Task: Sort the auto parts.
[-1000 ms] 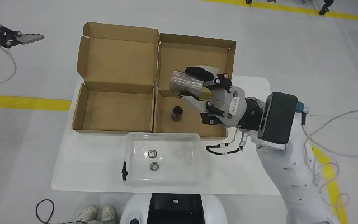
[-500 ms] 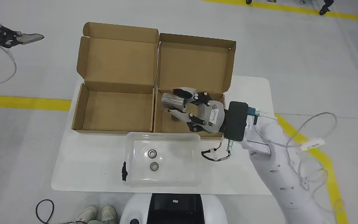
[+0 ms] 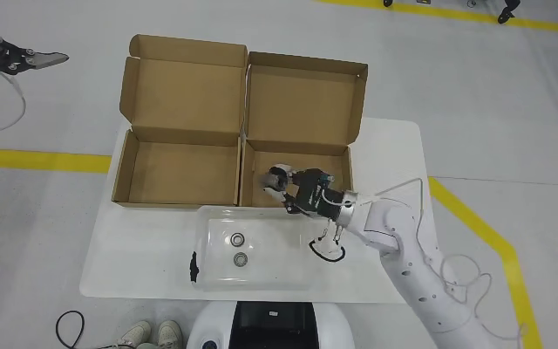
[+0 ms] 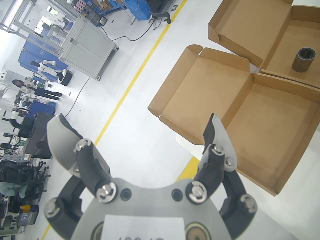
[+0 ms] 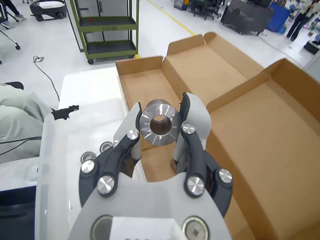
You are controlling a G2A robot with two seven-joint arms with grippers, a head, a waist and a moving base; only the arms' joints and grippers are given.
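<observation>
Steel bushing (image 5: 160, 125), short and thick with a centre bore, is clamped between the fingers of the right gripper (image 3: 279, 180), bore end facing the wrist camera. Top view puts that gripper high over the left part of the tray of the right cardboard box (image 3: 301, 100), just behind the clear plastic bin (image 3: 296, 262). The bushing does not touch the box floor yet. Dark cylindrical sleeve (image 4: 303, 59) stands upright in that same tray, as the left wrist view shows it; in the top view the gripper covers that spot. Two ring bearings (image 3: 240, 237) lie in the bin, close together, apart from the walls. Left cardboard box (image 3: 179, 174) sits touching the right one, lid flipped back, both on the white table (image 3: 388, 148). Left gripper (image 4: 135, 126) hangs well off the table's left side over the floor, jaws spread wide, nothing between them.

Progress, my read: roughly midway. One sleeve is sorted into the right box, and the steel bushing is above the drop-off point but not released. Left to do: let go of the bushing, pull the arm out, then pick the two bearings from the bin and place them. They probably go in the left box since they are a different kind of part, but that is a guess.
</observation>
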